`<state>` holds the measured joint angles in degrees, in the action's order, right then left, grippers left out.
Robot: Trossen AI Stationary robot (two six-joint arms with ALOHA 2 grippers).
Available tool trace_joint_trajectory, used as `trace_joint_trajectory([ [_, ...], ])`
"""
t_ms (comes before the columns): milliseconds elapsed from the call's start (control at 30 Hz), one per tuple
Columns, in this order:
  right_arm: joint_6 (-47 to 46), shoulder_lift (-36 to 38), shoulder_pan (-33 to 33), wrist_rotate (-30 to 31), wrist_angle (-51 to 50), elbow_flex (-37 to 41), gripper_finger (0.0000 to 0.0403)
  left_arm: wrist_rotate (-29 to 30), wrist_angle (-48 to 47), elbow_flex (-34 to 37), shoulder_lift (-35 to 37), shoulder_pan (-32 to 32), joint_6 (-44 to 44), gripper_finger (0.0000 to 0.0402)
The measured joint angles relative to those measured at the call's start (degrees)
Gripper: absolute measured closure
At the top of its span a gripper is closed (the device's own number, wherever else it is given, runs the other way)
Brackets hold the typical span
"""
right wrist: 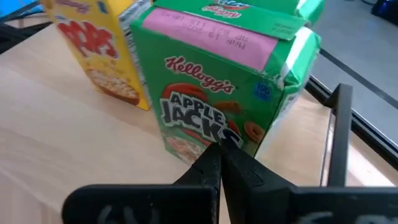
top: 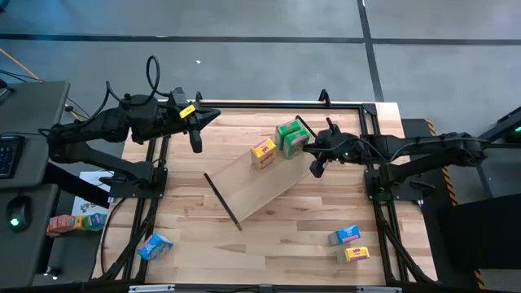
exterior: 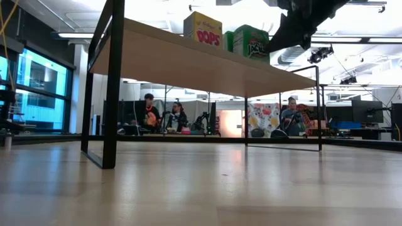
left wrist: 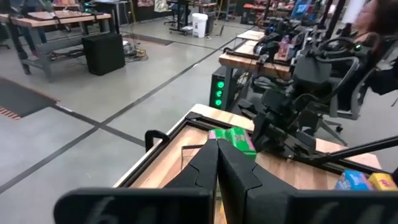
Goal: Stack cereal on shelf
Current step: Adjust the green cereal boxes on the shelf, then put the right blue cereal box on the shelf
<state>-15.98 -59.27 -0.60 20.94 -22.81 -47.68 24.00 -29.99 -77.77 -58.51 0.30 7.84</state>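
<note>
The shelf [top: 259, 189], a long light-wood board on thin dark end panels, lies slantwise at the table's middle. On its far right end stand a yellow cereal box [top: 262, 152] and a green Apple Jacks box [right wrist: 217, 106], with a second green box [right wrist: 249, 7] right behind it. My right gripper [right wrist: 219, 152] is shut and empty, just off the green box's printed front, on the side toward the table's right edge [top: 316, 169]. My left gripper [top: 196, 146] hangs shut and empty above the table's far left part, pointing across at the boxes [left wrist: 217, 146].
A blue box [top: 155, 245] lies near the table's front left corner. A blue box [top: 346, 235] and a yellow one [top: 354, 254] lie at the front right. Black frame rails [top: 155, 187] run along both sides. People sit in the room beyond [exterior: 151, 113].
</note>
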Motion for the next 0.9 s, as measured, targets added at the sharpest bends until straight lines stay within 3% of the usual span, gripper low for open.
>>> trace_joint_trajectory([
  [400,1.06,0.47,-1.67,-1.17,-0.47,0.00,0.0403,2.27,-0.01,-0.01,-0.29,0.50,-0.94,0.0401],
  [700,-0.94,9.24,-1.66,-2.97,-1.70,-0.01,0.0403,-1.17,-5.25,0.61,4.00,0.20,3.00,0.0401],
  [800,-1.76,12.42,-1.66,-3.49,1.52,-0.02,0.0403,-2.12,-0.30,6.13,6.83,-2.55,4.06,0.0401],
  [900,-1.74,14.47,-1.64,-3.55,4.90,-0.02,0.0403,-2.58,10.83,15.02,10.16,-5.96,4.01,0.0401],
])
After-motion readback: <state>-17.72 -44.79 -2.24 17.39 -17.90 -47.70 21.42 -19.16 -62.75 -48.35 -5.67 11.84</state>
